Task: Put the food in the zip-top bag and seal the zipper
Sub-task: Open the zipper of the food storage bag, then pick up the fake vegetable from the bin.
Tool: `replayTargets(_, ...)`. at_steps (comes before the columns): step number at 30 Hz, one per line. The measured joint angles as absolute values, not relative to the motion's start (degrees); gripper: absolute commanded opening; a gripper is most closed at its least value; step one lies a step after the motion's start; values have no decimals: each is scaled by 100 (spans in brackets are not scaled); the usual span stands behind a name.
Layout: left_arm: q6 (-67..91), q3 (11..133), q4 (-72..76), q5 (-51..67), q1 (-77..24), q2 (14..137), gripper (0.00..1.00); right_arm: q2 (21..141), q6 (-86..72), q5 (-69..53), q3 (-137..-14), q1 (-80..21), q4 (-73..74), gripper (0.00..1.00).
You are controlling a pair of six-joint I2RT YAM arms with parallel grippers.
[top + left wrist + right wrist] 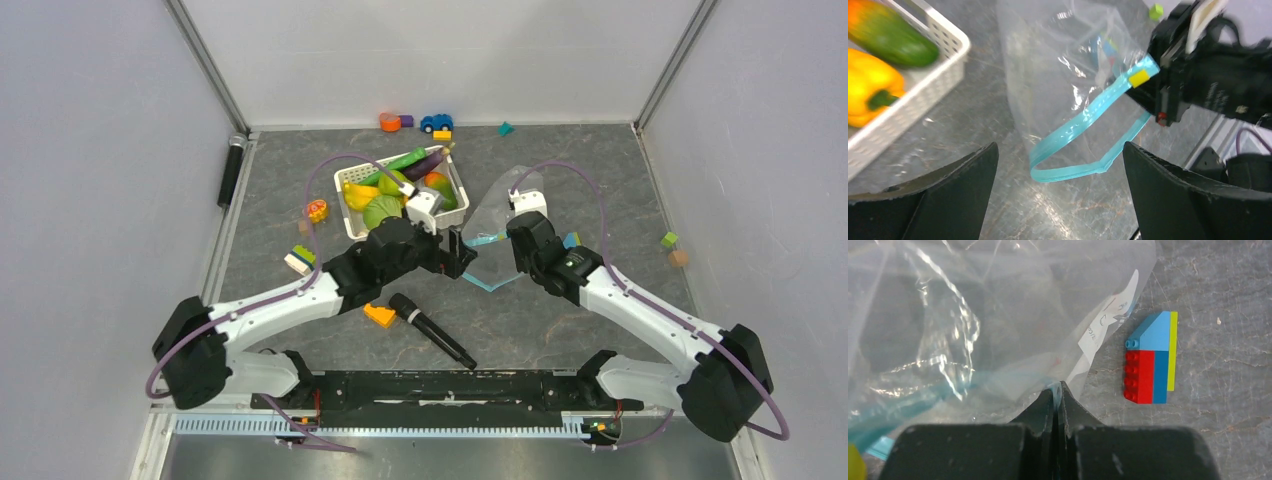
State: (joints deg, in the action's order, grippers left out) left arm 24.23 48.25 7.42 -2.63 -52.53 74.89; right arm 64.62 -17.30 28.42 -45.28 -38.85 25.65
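Grey mottled tabletop [640, 200] filled the overhead view, and on it I saw the clear, floppy plastic zip-top bag [503, 205] lying just right of the white slotted plastic basket [350, 222]. The toy food sat in that basket: a green cabbage [381, 211], a purple eggplant [426, 164] and a green cucumber [402, 159] among it. The left gripper [462, 258] was at the bag's near-left side and the right gripper [511, 236] at its right side, with the thin light-blue zipper [493, 283] between them. A black microphone [432, 330] lay nearer the arm bases.

Through the left wrist camera I saw my left fingers [948, 200] spread wide apart with nothing held between them. Beyond them the zipper looped open across the table, and its far end, carrying a small yellow slider tab [1139, 78], met the right gripper's black body. A yellow toy pepper [870, 92] lay in the basket's corner.

Through the right wrist camera, the right fingers [1045, 407] were pressed together, clamped on the bag's clear film just beside its white label patch [1108, 325]. A red, blue and yellow toy block [1150, 362] lay on the table just right of the bag, apart from the fingers.
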Motion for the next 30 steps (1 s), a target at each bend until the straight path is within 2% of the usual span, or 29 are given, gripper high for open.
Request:
replayTargets(5, 2362, 4807, 602, -1304, -5205, 6908, 100, 6928, -1933, 2768, -4807, -3699, 2853, 0)
replayTargets(12, 2403, 4838, 119, -2224, -4515, 6901, 100, 7424, -2018, 2589, -5242, -3621, 3079, 0)
replayTargets(19, 2663, 4888, -233, -2390, -3656, 7349, 100, 7487, -2134, 2523, -5640, -3621, 3083, 0)
replayTargets(30, 3319, 5140, -390, -2366, -2729, 8318, 99, 7430, -2523, 2552, -5623, -3586, 2987, 0)
